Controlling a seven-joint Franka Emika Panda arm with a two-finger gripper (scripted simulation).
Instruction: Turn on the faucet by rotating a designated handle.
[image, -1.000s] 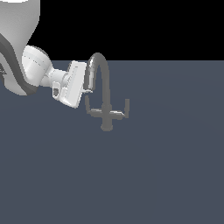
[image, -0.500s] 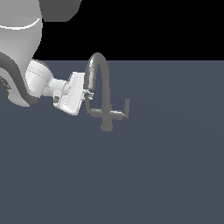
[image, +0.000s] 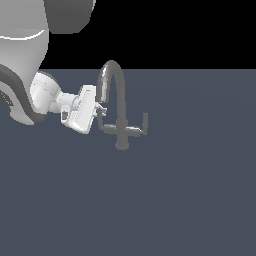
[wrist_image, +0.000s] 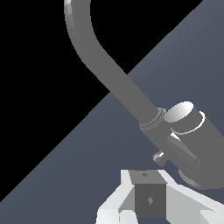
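Contact looks close but unconfirmed: in the exterior view your gripper (image: 101, 111) sits left of centre in the frame, pressed in beside the faucet (image: 119, 107), right where the handle (image: 101, 121) turns its tip upward. That handle is the lever on the exterior view's left, under the mouth of the spout; its twin lever (image: 142, 125) sticks out on the opposite side, well clear of the arm.

You have the wrist laid over nearly sideways, fingers pointing toward the post. That suits the job as I read it: a thin lever that swings about the central post wants a sideways push or hook, not a grasp from above.

Whether the jaws are spread or closed I cannot tell. The exterior view shows only small pale fingertips against the grey metal, and the wrist view shows one dark pad (wrist_image: 150, 200) low in the frame with the spout rising to the upper left, but not the gap.

The lever seems to lie across the frame with no clear sign of rotation, so treat the turn as not yet done. Watch the spout just above the gripper; a sweep that rises could catch it.
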